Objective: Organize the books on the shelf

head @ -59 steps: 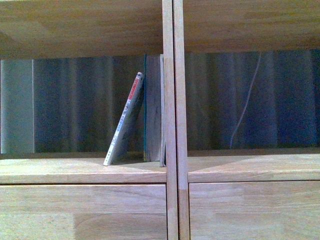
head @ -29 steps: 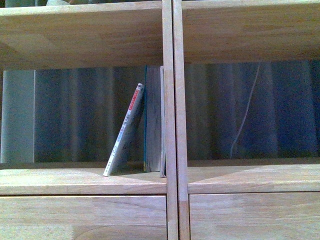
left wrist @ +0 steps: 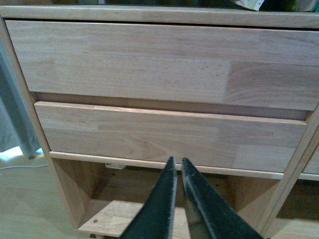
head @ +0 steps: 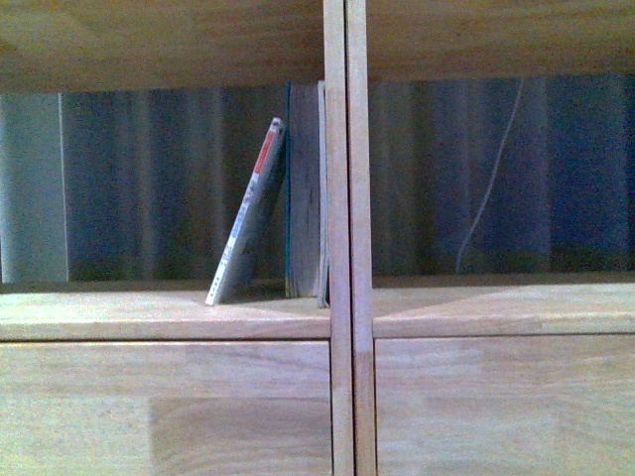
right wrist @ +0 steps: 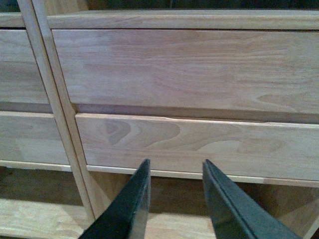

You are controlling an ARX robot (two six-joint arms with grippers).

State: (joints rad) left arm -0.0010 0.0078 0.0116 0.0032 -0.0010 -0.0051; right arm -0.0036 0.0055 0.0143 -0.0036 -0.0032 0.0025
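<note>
1. The shelf (head: 337, 198) fills my front view.
2. Two tall books (head: 305, 188) stand upright against its central post, in the left cubby.
3. A thin paperback (head: 248, 223) leans on them.
4. My left hand (left wrist: 178, 167) is nearly closed and empty, facing the drawer fronts (left wrist: 164, 134).
5. My right hand (right wrist: 174, 169) is parted, empty.

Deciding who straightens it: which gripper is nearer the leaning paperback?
Left, probably. The left gripper faces the drawers below the cubby holding the paperback; the right gripper faces drawers across the double upright. Both sit lower.
</note>
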